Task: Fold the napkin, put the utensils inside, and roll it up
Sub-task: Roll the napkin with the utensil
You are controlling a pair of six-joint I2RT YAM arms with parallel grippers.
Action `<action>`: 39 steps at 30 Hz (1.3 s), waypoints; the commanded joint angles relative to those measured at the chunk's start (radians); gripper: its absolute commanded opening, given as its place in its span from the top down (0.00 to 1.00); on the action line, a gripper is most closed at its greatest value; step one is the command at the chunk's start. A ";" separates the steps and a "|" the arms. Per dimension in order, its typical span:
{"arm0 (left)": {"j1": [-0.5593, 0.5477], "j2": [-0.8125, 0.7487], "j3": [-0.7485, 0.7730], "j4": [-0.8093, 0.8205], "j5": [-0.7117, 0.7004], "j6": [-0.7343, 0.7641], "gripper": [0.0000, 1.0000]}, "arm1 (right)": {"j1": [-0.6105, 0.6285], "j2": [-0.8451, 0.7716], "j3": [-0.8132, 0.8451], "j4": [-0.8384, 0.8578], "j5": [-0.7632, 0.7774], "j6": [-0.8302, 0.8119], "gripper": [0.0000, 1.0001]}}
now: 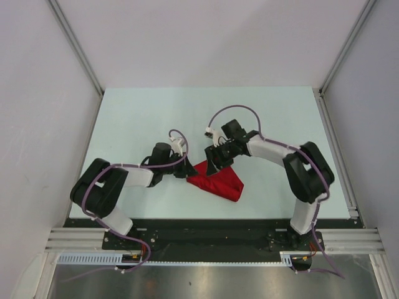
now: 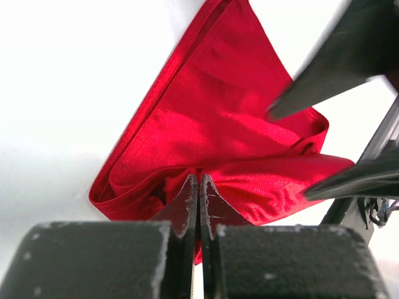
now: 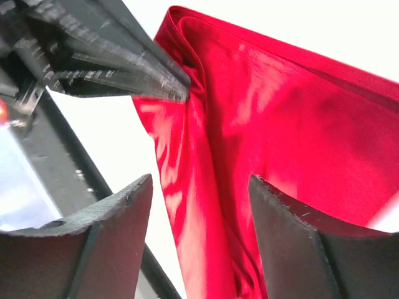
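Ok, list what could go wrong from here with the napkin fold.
1. The left gripper pinches only a bunched edge of the red napkin; a pull may slip it free or drag the whole bundle.
2. The right gripper stands open astride the cloth, so nothing pins the loose layers and they may unfold.
3. The two grippers sit very close together over the cloth and could collide.

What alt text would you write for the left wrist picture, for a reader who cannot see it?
The left gripper is shut on a bunched edge of the folded red napkin, which lies on a white table. From the right side, the right gripper reaches over the cloth with its fingers apart.
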 commanded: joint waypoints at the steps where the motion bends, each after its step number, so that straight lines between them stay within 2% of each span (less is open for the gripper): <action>1: 0.002 0.044 0.018 -0.083 -0.041 -0.010 1.00 | 0.078 -0.197 -0.123 0.130 0.262 -0.050 0.31; 3: 0.002 0.052 0.026 -0.092 -0.040 -0.017 1.00 | 0.138 -0.264 -0.163 0.156 0.414 -0.081 0.30; 4: 0.004 0.058 0.029 -0.092 -0.038 -0.020 1.00 | 0.211 -0.281 -0.201 0.168 0.525 -0.097 0.29; 7: 0.007 0.066 0.037 -0.100 -0.035 -0.023 1.00 | 0.333 -0.321 -0.257 0.227 0.720 -0.146 0.28; 10: 0.010 0.069 0.041 -0.103 -0.032 -0.023 1.00 | 0.393 -0.324 -0.304 0.285 0.831 -0.169 0.28; 18: 0.015 0.080 0.051 -0.108 -0.017 -0.026 1.00 | 0.490 -0.205 -0.314 0.365 0.957 -0.235 0.28; 24: 0.022 0.074 0.052 -0.098 0.006 -0.024 1.00 | 0.482 -0.139 -0.278 0.336 0.950 -0.236 0.32; 25: 0.024 0.070 0.052 -0.094 0.009 -0.026 1.00 | 0.474 -0.130 -0.274 0.328 0.938 -0.224 0.35; 27: 0.025 0.067 0.054 -0.082 0.026 -0.026 0.96 | 0.450 -0.125 -0.264 0.302 0.887 -0.210 0.41; 28: 0.027 0.058 0.054 -0.079 0.029 -0.026 0.93 | 0.441 -0.123 -0.255 0.293 0.869 -0.197 0.49; 29: 0.028 0.052 0.054 -0.075 0.029 -0.026 0.79 | 0.430 -0.125 -0.252 0.276 0.849 -0.190 0.51; 31: 0.038 0.025 0.054 -0.077 0.020 -0.027 0.68 | 0.399 -0.125 -0.245 0.261 0.774 -0.174 0.58; 32: 0.044 0.011 0.052 -0.078 0.016 -0.027 0.58 | 0.390 -0.125 -0.243 0.242 0.744 -0.170 0.60; 33: 0.050 -0.003 0.049 -0.080 0.011 -0.029 0.52 | 0.381 -0.123 -0.241 0.235 0.682 -0.166 0.63; 34: 0.064 -0.020 0.048 -0.083 -0.004 -0.029 0.40 | 0.364 -0.126 -0.238 0.225 0.660 -0.164 0.69; 37: 0.096 -0.097 0.035 -0.098 -0.046 -0.023 0.28 | 0.330 -0.126 -0.228 0.195 0.485 -0.155 0.75; 39: 0.108 -0.161 0.020 -0.114 -0.073 -0.009 0.26 | 0.312 -0.123 -0.206 0.161 0.360 -0.146 0.77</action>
